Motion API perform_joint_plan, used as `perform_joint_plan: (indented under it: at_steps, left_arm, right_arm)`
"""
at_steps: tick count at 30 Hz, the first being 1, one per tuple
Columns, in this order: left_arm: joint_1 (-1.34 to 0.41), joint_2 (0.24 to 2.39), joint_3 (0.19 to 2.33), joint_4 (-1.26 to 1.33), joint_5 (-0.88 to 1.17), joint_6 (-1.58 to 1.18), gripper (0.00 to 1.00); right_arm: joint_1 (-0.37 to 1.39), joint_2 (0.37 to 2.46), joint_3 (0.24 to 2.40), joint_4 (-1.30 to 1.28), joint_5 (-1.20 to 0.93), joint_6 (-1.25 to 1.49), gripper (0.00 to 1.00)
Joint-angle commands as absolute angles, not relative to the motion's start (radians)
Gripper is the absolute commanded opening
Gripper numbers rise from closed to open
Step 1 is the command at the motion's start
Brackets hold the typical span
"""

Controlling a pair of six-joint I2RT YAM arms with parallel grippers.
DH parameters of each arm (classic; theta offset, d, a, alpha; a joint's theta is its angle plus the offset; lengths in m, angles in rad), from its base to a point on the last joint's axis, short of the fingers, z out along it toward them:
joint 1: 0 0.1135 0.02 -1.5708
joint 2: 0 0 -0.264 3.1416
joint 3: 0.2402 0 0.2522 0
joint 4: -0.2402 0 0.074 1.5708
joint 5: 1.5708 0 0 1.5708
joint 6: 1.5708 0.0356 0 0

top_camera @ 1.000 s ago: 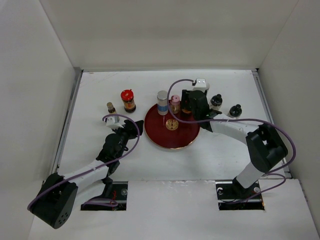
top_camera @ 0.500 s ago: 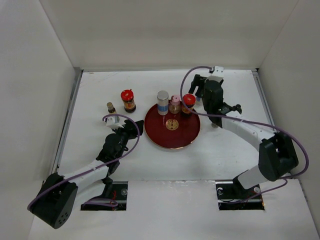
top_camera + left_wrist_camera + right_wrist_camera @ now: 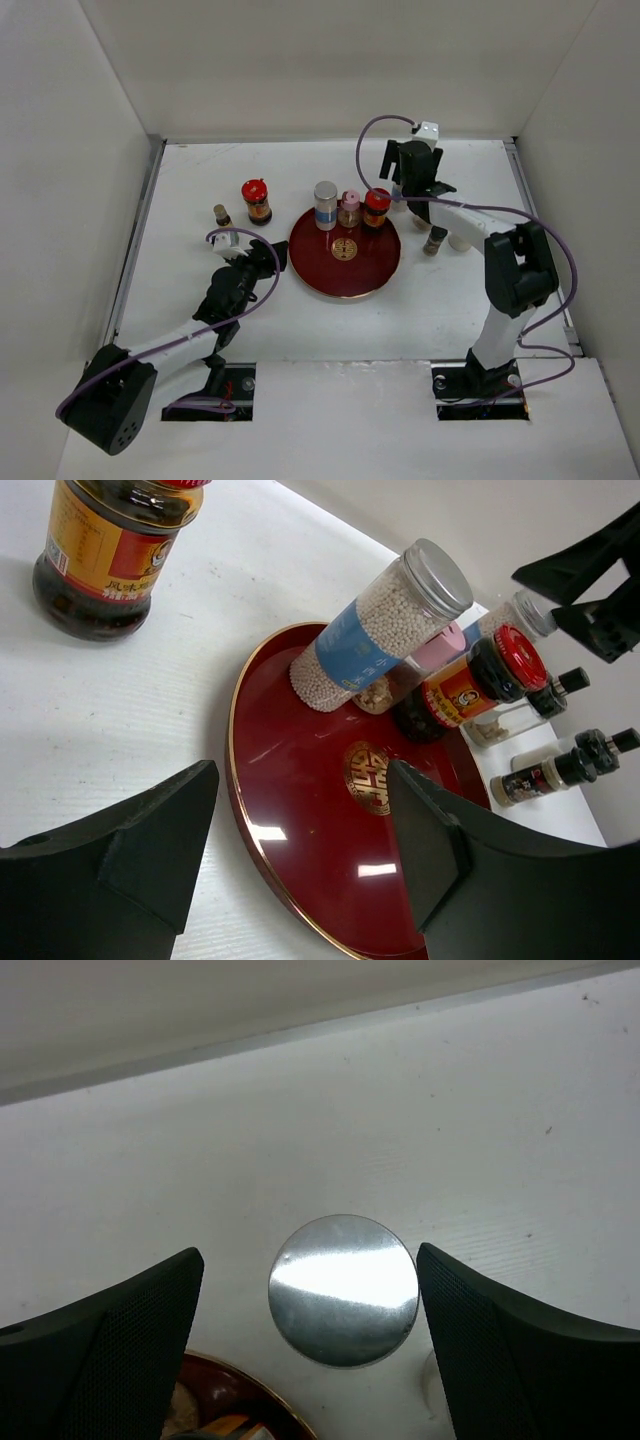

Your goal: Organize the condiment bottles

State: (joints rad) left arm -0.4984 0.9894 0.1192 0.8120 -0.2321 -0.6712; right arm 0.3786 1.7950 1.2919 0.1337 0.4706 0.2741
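On the dark red plate [image 3: 343, 268] stand a silver-capped blue-labelled cylinder [image 3: 325, 205], a pink-capped bottle [image 3: 349, 208] and a red-lidded brown jar [image 3: 376, 208]. A second red-lidded jar [image 3: 256, 200] and a tiny bottle [image 3: 222, 215] stand left of the plate. My right gripper [image 3: 402, 192] is open right above a silver-capped white cylinder [image 3: 343, 1288], one finger on each side of its cap and not touching it. My left gripper [image 3: 265, 258] is open and empty at the plate's left rim [image 3: 240, 780]. A black-capped bottle [image 3: 435, 240] stands right of the plate.
Several small black-capped bottles [image 3: 560, 770] stand close together beyond the plate's right side. White walls close in the table on the left, back and right. The plate's rim [image 3: 230, 1400] lies just below the right gripper's left finger.
My right gripper has let go of the red-lidded jar on the plate and moved up and back to the right, over the silver-capped cylinder. The left arm has not moved.
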Motion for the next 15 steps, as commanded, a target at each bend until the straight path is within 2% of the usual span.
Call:
perform_joint_plan:
  at_steps: [1, 4, 9, 15]
  left_arm:
    - [-0.495, 0.994, 0.152, 0.859, -0.224, -0.683, 0.67]
    - [-0.505, 1.011, 0.158, 0.864, -0.224, -0.683, 0.67]
    - [-0.505, 1.037, 0.158, 0.879, -0.224, -0.684, 0.67]
    - [-0.515, 1.043, 0.164, 0.882, -0.218, -0.678, 0.67]
  right_arm:
    - [0.37, 1.815, 1.348, 0.12, 0.462, 0.271, 0.89]
    - [0.37, 1.827, 1.342, 0.121, 0.469, 0.278, 0.85]
    - [0.37, 1.818, 1.332, 0.141, 0.48, 0.278, 0.59]
    - [0.383, 1.708, 1.276, 0.215, 0.511, 0.242, 0.51]
